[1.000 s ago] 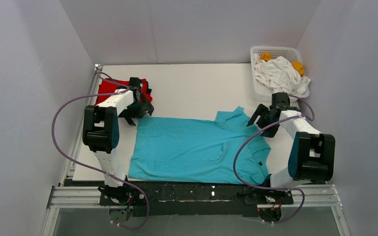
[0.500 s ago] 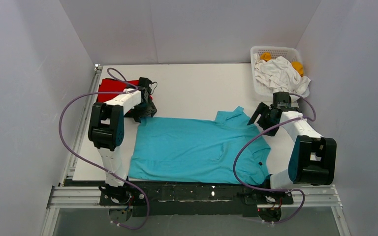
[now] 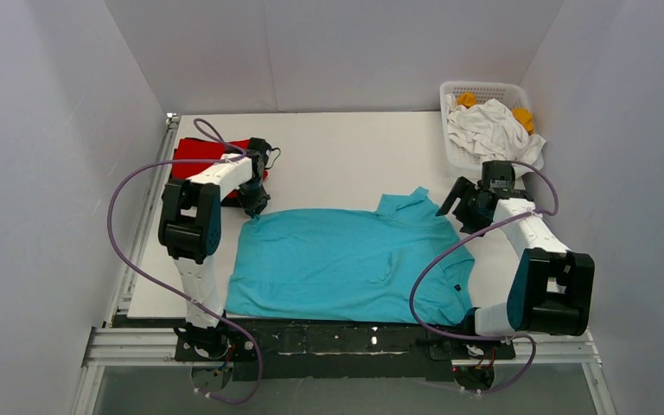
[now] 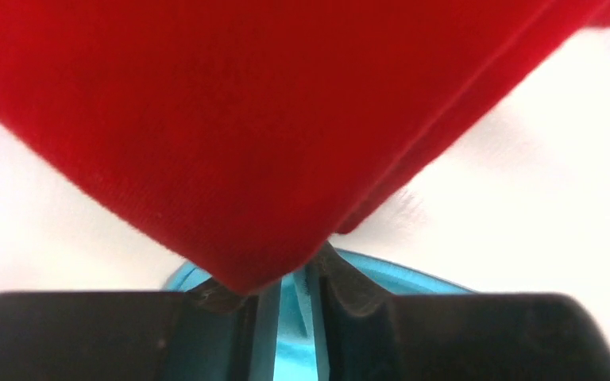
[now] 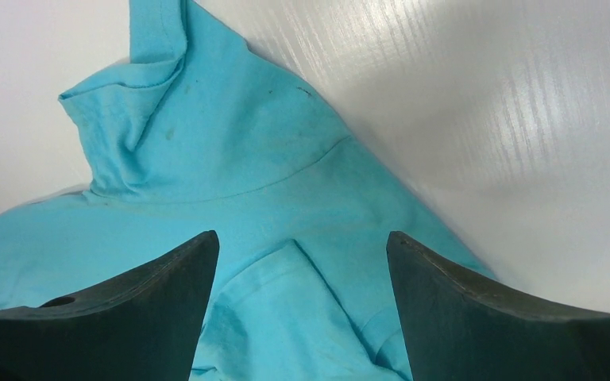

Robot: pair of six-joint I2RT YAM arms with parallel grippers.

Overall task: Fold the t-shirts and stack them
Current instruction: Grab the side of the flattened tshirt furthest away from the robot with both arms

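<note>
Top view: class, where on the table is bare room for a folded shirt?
Free: the far middle of the table, between red t-shirt and white basket, beyond the turquoise t-shirt. Crowded: left gripper by the red t-shirt; right gripper near the basket.

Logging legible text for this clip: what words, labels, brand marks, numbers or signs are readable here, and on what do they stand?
None: no readable text in any view.
The turquoise t-shirt, red t-shirt, white basket and table show no print or label.
A small dark speck near the turquoise t-shirt's lower right edge is too small to tell.
</note>
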